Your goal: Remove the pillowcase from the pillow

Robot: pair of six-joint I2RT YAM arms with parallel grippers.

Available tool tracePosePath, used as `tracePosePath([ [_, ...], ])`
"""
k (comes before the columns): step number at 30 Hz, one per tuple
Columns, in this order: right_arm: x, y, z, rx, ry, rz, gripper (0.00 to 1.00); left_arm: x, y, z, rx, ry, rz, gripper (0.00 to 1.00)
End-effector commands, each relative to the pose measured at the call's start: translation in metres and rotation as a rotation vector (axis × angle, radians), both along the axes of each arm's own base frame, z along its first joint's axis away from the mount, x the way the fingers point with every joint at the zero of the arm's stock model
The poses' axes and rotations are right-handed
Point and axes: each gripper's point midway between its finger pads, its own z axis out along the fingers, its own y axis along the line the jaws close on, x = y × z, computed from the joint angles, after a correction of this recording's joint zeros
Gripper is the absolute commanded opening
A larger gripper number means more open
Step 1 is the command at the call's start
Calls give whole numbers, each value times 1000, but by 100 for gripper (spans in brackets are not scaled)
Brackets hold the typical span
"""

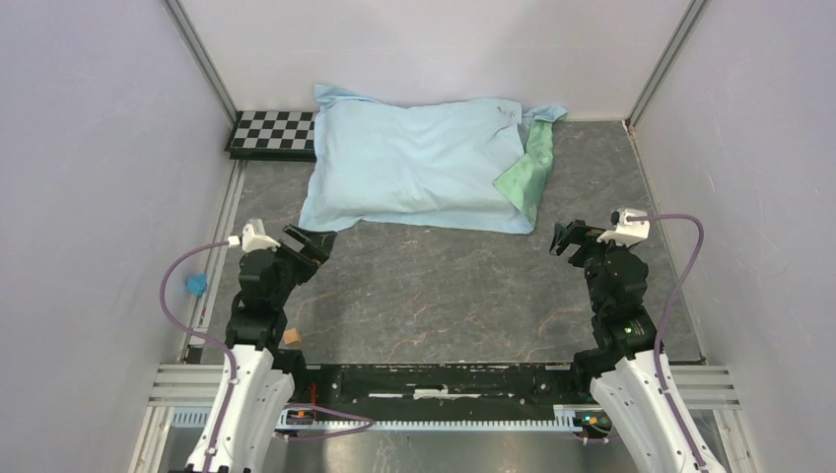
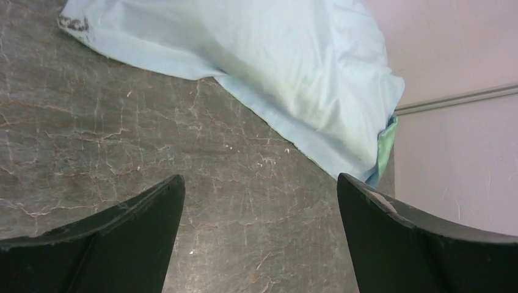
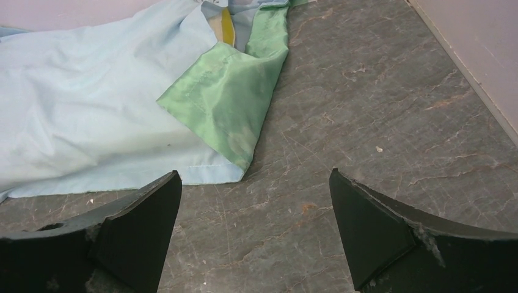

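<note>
At the far end of the table (image 1: 444, 296), close to the back wall, lies the light-blue pillowcase (image 1: 414, 163), plump and wrinkled, with the pillow (image 3: 227, 25) inside it. Only a thin mustard-yellow and cream sliver of the pillow shows, at the open right end in the right wrist view. At that same right end a pale green flap (image 1: 527, 172) is folded out over the blue cloth, and its near corner reaches down to the case's near edge. A black-and-white checkerboard (image 1: 276, 133) sits just left of the pillowcase's far left corner.

Nearer, the left claw (image 1: 313, 241) hangs beside the case's near left corner, its fingers spread wide with nothing between them; its wrist camera looks across bare table toward the blue cloth. The right claw (image 1: 567, 236) sits near the case's right end, just short of the green flap, likewise gaping wide and holding nothing. Neither claw touches the fabric.

Off the table's left edge, beside the left arm, lies a small blue object (image 1: 196, 285), and on the table, just right of that arm, a small tan block (image 1: 292, 337).
</note>
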Motion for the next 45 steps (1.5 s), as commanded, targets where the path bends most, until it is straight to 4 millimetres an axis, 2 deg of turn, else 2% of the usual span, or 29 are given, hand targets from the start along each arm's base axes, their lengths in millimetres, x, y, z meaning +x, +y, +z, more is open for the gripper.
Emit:
tracePosePath([
  [1,4,7,3,15,-34,31,98,13,-8,2,-88,-31,-5,100],
  [10,7,10,-7,21,-18,41,98,58,-23,11,-167,-15,-54,100],
  [16,9,15,-12,36,-15,65,98,97,-12,19,-169,-19,34,100],
  [24,13,21,-5,40,-13,89,98,132,22,-28,-149,120,265,100],
  [31,18,27,0,43,-9,112,98,166,14,-60,-177,167,246,100],
  [35,24,30,4,67,-12,114,98,189,4,-65,-185,152,193,79],
  [38,31,33,3,106,-5,107,98,189,12,-65,-170,122,226,56],
  [42,52,51,-5,135,68,165,98,178,22,-57,-80,111,241,14],
  [44,66,62,-10,136,117,204,98,167,25,-51,-55,99,244,3],
  [45,74,67,-13,129,144,217,98,161,26,-48,-46,96,244,2],
])
